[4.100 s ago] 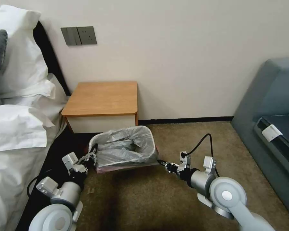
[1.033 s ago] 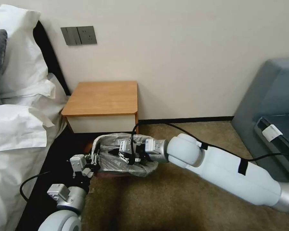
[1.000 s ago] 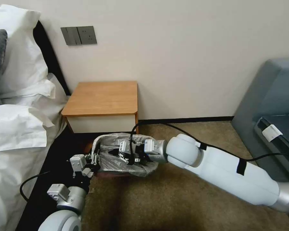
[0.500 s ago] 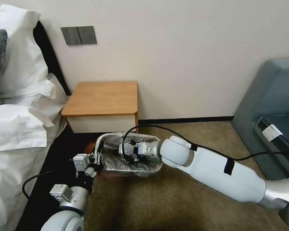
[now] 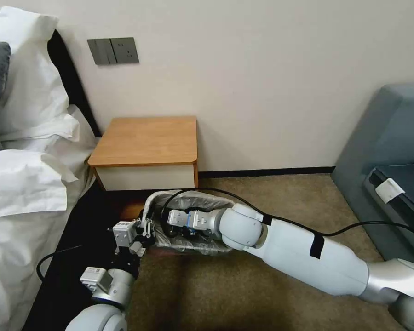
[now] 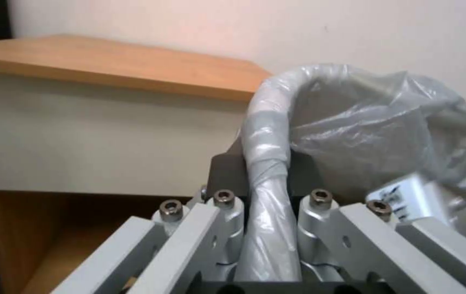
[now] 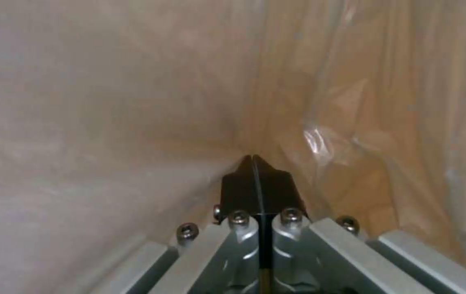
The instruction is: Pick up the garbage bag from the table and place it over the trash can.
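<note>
Now: one garbage bag (image 5: 202,200) | one trash can (image 6: 268,122) | two tools inside/at rim

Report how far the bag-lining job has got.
Done: the garbage bag is off the table and draped over the trash can. In hand: left claw pinches the bagged rim; right claw, shut, presses plastic inside. Left: letting go, pulling out.

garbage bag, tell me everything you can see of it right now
The garbage bag is thin, crinkly grey translucent plastic, lining the trash can on the carpet in front of the table, its edge folded over the rim. The left gripper clamps bag and rim together; the right gripper, shut, is pushed down inside against the film.
</note>
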You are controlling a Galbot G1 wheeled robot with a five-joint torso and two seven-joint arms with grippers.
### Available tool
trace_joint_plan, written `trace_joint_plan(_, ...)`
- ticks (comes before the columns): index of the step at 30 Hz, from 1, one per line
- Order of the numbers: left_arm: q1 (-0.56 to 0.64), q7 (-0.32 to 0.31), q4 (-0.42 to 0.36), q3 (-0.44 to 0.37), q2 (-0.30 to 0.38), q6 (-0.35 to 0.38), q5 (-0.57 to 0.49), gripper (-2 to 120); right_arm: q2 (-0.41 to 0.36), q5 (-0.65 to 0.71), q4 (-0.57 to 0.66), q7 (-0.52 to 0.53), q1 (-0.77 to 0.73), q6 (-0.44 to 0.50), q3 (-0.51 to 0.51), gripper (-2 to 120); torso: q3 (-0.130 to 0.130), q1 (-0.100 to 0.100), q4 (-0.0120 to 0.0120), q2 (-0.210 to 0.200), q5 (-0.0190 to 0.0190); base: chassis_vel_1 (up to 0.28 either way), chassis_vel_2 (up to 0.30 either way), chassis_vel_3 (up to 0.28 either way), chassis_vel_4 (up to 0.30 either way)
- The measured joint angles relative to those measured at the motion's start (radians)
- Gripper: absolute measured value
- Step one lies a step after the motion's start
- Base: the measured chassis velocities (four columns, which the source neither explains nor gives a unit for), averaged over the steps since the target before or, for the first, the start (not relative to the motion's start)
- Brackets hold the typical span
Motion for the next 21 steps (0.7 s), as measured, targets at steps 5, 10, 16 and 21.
trace_joint_plan(5,0.003,0.000,-0.007,0.005,-0.004,0.000,-0.001,9,0.006,0.005,-0.003,0.020,-0.005,-0.029,-0.007,0,0.000,0.000,0.0000,0.000,0.0000,0.000,0.000,0.000,0.000)
trace_joint_plan(10,0.003,0.000,-0.007,0.004,-0.006,0.001,-0.004,9,0.000,0.019,0.013,0.027,-0.010,-0.042,-0.004,0,0.000,0.000,-0.0001,0.000,0.0001,0.000,0.000,0.000,0.000)
trace_joint_plan(16,0.000,0.000,0.016,-0.004,-0.008,0.002,-0.008,9,-0.021,0.102,0.079,0.045,0.003,-0.062,0.033,0,0.000,0.000,-0.0001,0.000,0.0001,0.000,0.000,0.000,0.000)
trace_joint_plan(21,-0.006,-0.009,0.033,-0.021,-0.009,0.005,-0.039,8,-0.045,0.227,0.133,0.070,0.008,-0.093,0.051,0,0.000,0.000,-0.0001,0.000,0.0001,0.000,0.000,0.000,0.000)
